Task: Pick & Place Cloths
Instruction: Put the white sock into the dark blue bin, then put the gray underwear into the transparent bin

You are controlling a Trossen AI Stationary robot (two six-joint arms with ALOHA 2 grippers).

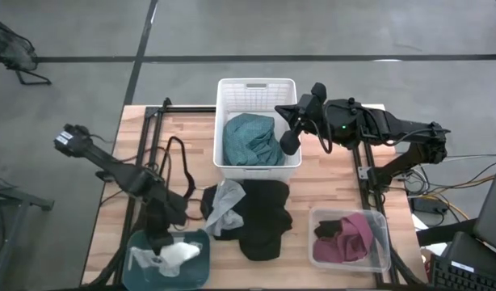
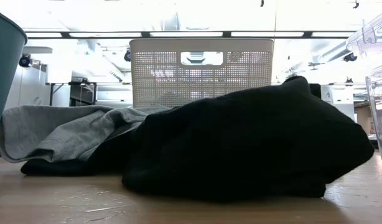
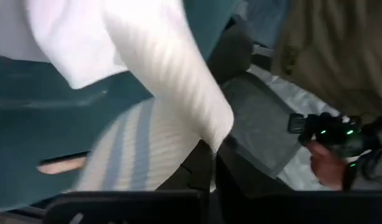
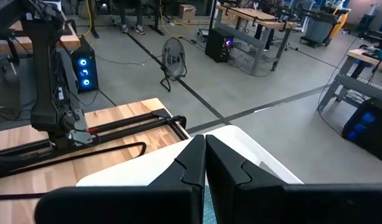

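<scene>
the left gripper (image 1: 161, 242) hangs over the teal tray (image 1: 195, 273), fingers clamped on the white cloth (image 1: 177, 255). beside it on the table lie the grey cloth (image 1: 226, 202) and black cloth (image 1: 262, 217). behind them the white basket (image 1: 257, 89) holds the teal-green cloth (image 1: 251, 139), the right gripper (image 1: 290, 142) at its rim, fingers together, empty. the clear tray (image 1: 378, 252) holds the maroon cloth (image 1: 355, 236).

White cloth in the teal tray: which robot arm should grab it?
Left, probably. The left gripper hangs right over the white cloth in the teal tray; the right gripper is far off, beside the basket.
</scene>
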